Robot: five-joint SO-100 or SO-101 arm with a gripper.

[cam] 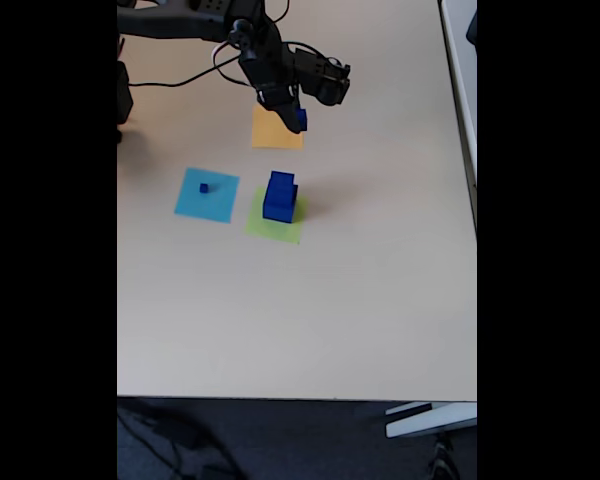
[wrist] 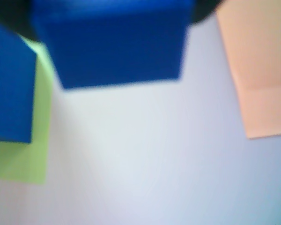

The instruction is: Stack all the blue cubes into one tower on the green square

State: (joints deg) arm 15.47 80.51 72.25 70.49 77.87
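So the gripper (cam: 296,122) is clamped on a small blue cube (cam: 300,119), held up over the orange square (cam: 276,131) in the fixed view. Two bigger blue cubes (cam: 279,197) sit stacked on the green square (cam: 273,227), and the tiniest cube (cam: 204,187) sits on the light-blue square (cam: 206,195) left of it.

Pale beige table (cam: 310,320) (dark floor (cam: 280,440) below)
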